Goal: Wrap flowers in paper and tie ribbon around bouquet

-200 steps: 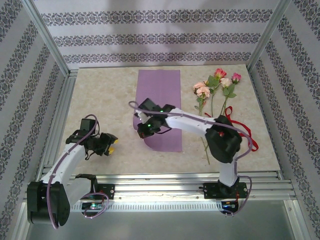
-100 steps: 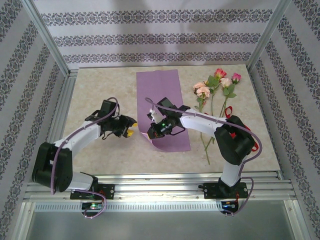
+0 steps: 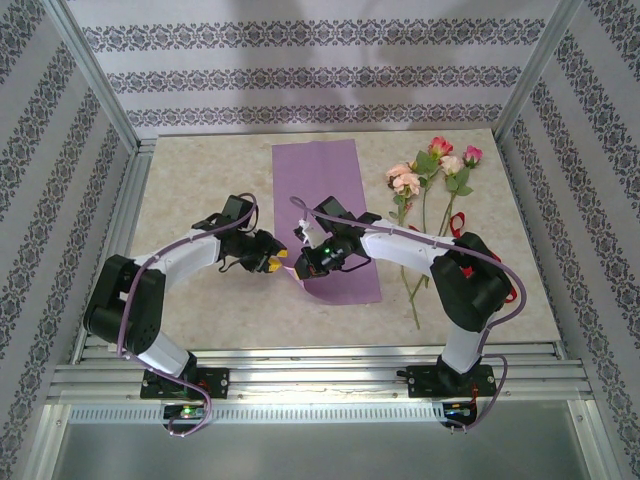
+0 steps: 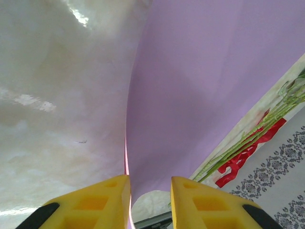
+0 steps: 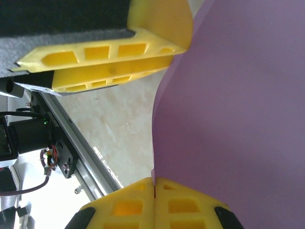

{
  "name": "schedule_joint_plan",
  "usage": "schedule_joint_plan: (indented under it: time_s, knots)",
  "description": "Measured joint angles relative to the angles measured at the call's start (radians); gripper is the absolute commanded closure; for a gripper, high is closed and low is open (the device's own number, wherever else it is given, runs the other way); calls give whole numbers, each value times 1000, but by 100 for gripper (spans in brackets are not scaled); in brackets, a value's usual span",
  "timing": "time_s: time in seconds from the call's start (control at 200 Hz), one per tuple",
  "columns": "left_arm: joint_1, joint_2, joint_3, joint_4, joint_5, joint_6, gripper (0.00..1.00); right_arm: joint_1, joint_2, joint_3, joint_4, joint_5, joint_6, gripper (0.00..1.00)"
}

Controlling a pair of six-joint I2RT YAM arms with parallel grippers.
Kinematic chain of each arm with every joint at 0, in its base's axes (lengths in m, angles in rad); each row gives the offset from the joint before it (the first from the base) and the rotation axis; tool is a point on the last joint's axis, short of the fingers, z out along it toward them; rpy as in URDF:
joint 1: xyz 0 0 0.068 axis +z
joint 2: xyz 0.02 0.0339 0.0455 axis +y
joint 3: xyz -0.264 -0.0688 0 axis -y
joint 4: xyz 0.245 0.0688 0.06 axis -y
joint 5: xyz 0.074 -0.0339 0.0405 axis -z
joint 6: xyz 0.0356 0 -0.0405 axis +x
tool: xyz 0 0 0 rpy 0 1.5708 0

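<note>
The purple paper (image 3: 322, 185) lies in the middle of the table, and its near-left edge is lifted. My right gripper (image 3: 302, 268) is shut on that edge; in the right wrist view its fingertips (image 5: 154, 188) pinch the paper (image 5: 238, 105). My left gripper (image 3: 278, 261) is just left of it, open, with the paper's (image 4: 205, 86) pink-backed edge standing in the gap (image 4: 150, 195) against the left finger. Its yellow fingers (image 5: 119, 62) also show in the right wrist view. The flowers (image 3: 432, 165) lie to the right, stems (image 4: 243, 143) towards me. The red ribbon (image 3: 462, 232) lies under the right arm.
Aluminium rails (image 3: 320, 358) run along the table's near edge and a rail (image 3: 130, 220) along the left side. Patterned walls (image 3: 320, 75) close in the back and both sides. The ribbon's (image 4: 240, 162) tangle lies beside the stems.
The left arm has swung right from the table's left part to the lifted paper edge, its jaws narrowing. The right gripper kept hold of the paper and shifted slightly right, skewing the sheet's near end.
</note>
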Motion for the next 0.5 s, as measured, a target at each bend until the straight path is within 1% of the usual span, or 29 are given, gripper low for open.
schedule_joint_plan:
  time_s: [0.33,0.435,0.5]
  knots:
    - [-3,18,6,-7,0,1,72,2,0,0,3,0,0,100]
    - [-5,18,6,-24,-8,9,67,2,0,0,3,0,0,100]
    - [-5,16,7,-47,-24,23,66,2,0,0,3,0,0,100]
